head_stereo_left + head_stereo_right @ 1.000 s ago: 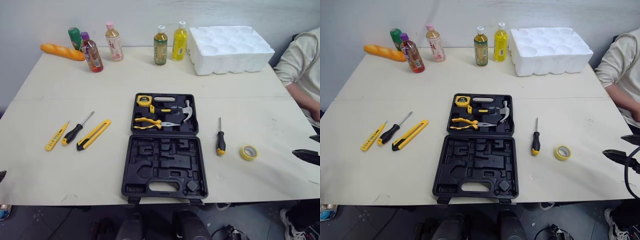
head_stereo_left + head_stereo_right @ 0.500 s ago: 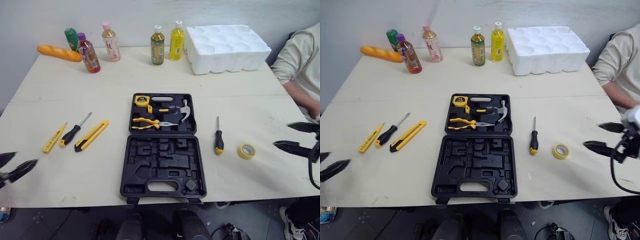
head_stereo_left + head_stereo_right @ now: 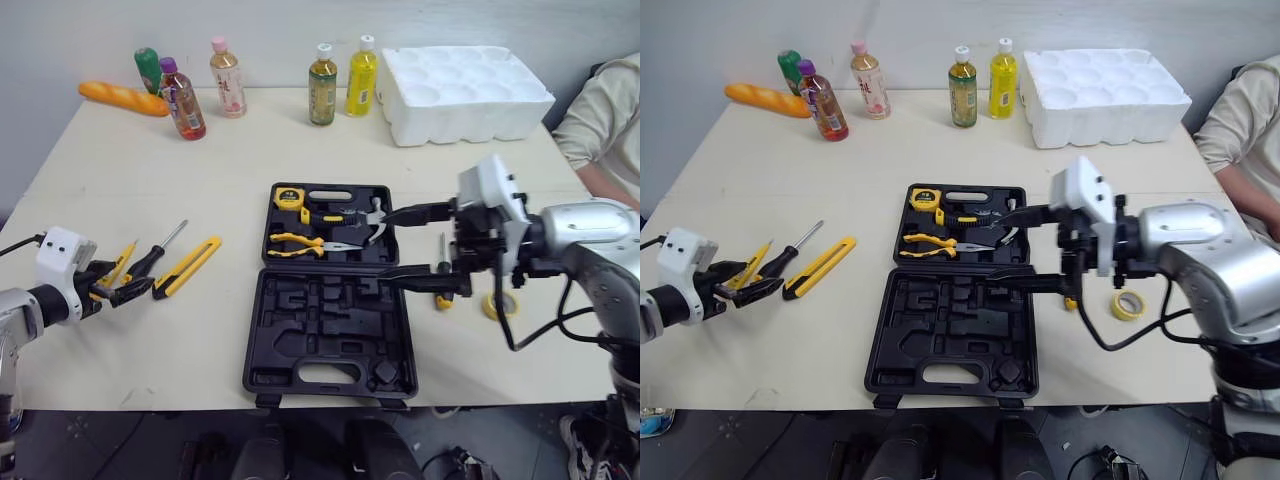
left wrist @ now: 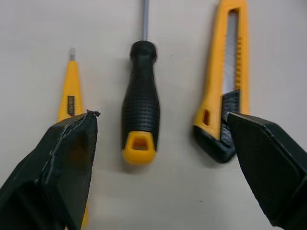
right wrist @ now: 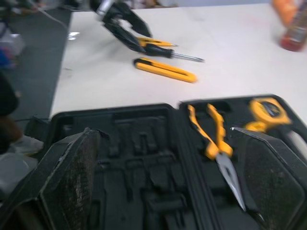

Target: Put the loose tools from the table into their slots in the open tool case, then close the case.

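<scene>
Three loose tools lie side by side on the table (image 3: 250, 140), left of the open black tool case (image 3: 330, 340): a thin yellow tester pen (image 4: 70, 93), a screwdriver (image 4: 140, 115) with a bumpy black handle, and a long yellow knife (image 4: 225, 81). All slant toward the far edge. The left gripper (image 4: 160, 120) sits low at their near ends, spread wide around the screwdriver handle, holding nothing. The right gripper (image 3: 384, 245) hangs over the case, also wide, half hiding a second screwdriver (image 3: 441, 300) beside a yellow tape roll (image 3: 1127, 304).
</scene>
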Action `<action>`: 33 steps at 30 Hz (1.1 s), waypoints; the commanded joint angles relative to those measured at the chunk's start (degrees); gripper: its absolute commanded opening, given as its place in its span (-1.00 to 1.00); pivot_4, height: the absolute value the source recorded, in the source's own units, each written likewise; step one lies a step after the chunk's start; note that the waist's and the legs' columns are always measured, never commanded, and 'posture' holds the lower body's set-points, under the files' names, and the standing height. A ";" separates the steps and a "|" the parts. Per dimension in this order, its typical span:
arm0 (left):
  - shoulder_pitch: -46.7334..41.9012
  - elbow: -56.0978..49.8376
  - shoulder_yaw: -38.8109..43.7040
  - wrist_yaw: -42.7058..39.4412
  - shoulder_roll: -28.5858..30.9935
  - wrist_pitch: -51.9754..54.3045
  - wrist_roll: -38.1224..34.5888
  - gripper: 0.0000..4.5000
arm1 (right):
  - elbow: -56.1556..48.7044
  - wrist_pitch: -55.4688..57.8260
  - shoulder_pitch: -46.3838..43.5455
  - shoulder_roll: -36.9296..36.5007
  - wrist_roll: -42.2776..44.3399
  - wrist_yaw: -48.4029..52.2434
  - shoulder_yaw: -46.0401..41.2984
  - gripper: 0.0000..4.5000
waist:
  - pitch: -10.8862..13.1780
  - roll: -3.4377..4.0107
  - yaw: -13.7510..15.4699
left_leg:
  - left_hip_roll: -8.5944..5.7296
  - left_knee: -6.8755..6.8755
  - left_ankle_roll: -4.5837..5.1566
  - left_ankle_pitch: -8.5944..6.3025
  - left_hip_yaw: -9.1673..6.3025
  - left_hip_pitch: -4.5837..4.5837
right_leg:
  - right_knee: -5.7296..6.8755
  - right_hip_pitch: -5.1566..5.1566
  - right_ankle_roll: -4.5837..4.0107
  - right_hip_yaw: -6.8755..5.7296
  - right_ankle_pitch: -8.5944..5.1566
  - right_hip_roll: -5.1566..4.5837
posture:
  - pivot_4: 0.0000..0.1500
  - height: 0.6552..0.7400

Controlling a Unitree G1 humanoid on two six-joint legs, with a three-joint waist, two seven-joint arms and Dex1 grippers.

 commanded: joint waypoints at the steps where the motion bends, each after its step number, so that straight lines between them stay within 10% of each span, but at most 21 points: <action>1: -4.50 4.69 -3.06 -1.61 1.61 -2.70 2.52 1.00 | -0.15 -1.88 -2.67 2.82 -1.93 -1.30 2.53 0.98 | 0.00 -0.01 0.01 | 0.00 0.07 0.00 0.00 0.00 -0.09 | 0.11 -0.07 0.00 -0.02 0.00 0.00 | 1.00 1.00; 7: -10.60 12.48 -8.74 -3.50 0.92 -6.85 6.33 1.00 | -0.03 -3.07 -2.79 5.31 -3.71 -1.98 3.96 0.98 | -0.02 -0.05 0.04 | 0.00 0.61 0.07 0.02 -0.03 -0.57 | 0.43 -0.39 0.03 -0.18 0.02 -0.03 | 1.00 1.00; 16: -14.59 14.88 -11.46 -3.53 -1.42 -7.24 7.73 -0.55 | -0.93 -3.08 -2.37 5.28 -3.71 -2.08 2.45 1.00 | -0.03 -0.06 0.10 | -0.01 0.73 0.11 0.04 -0.02 -0.58 | 0.52 -0.39 0.03 -0.74 0.02 -0.28 | 1.00 1.00; 26: -17.75 1.39 -8.83 -8.57 5.82 -2.70 5.01 -0.54 | -1.28 -2.29 -2.85 6.95 -1.65 -4.98 -0.01 1.00 | 0.03 -0.22 -0.14 | -0.01 0.76 0.12 0.04 -0.05 -0.71 | 0.52 -0.46 0.03 -0.85 0.02 -0.31 | 1.00 1.00; 33: -23.68 -16.15 -20.81 -26.17 8.60 -1.40 -0.02 -0.54 | -5.09 -0.26 3.05 3.69 -0.10 -6.58 -3.50 1.00 | 0.03 -0.22 0.60 | -0.11 0.76 0.15 0.05 -0.12 -0.72 | 0.43 -0.33 0.03 -0.93 0.02 -0.43 | 1.00 1.00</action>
